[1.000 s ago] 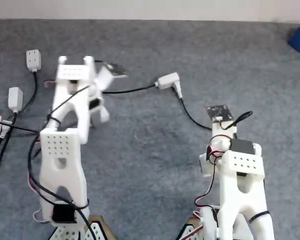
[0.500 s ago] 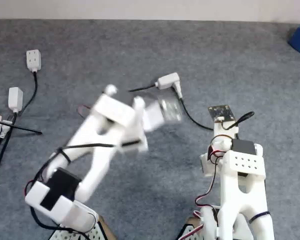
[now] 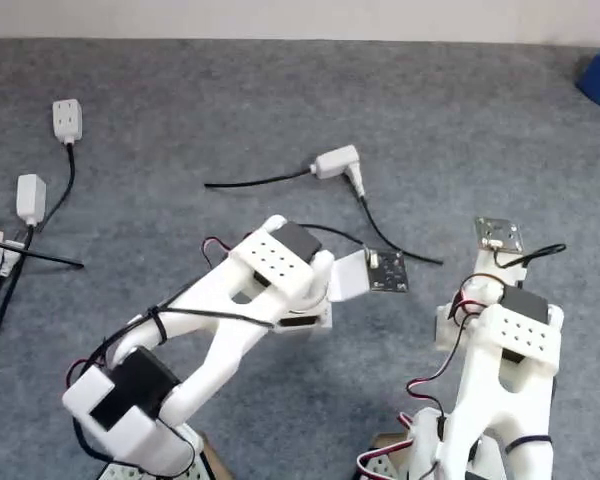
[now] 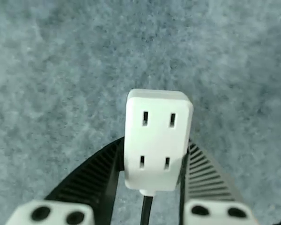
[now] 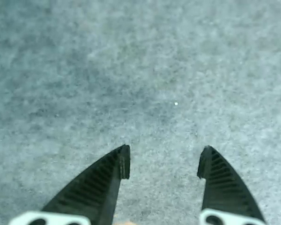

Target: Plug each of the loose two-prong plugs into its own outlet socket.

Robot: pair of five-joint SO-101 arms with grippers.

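**Item: two-arm plugging station, one socket block in hand**

1. Grey carpet (image 3: pixel 460 120). Work surface.
2. Left arm (image 3: pixel 230 310). Stretched out from its base toward the corded plug (image 3: pixel 335 162), stopping short of it.
3. Right arm (image 3: pixel 500 340). Stands on the base side of the plug and off to the right, well apart from it.
4. Socket block (image 4: pixel 158 136). White, two pairs of slots, cord leaving its lower end. Clamped by its sides in the left gripper (image 4: pixel 154 150), near the plug but not touching.
5. Right gripper (image 5: pixel 164 161). Claw partly open, nothing between the fingers but carpet.
6. Spare white blocks (image 3: pixel 67 120), (image 3: pixel 30 198). Far to the left of the plug.

**Hazards (judged):** The hold sits low on the block's sides, so an inserting push may tip or slide it. The block's trailing cord may snag. The plug lies flat and its prongs cannot be made out, so a poor pickup angle would miss the slots.

**View notes:** The left wrist view gives the slots and the grip. The high view gives the plug's place and cord. The right wrist view confirms the empty claw.
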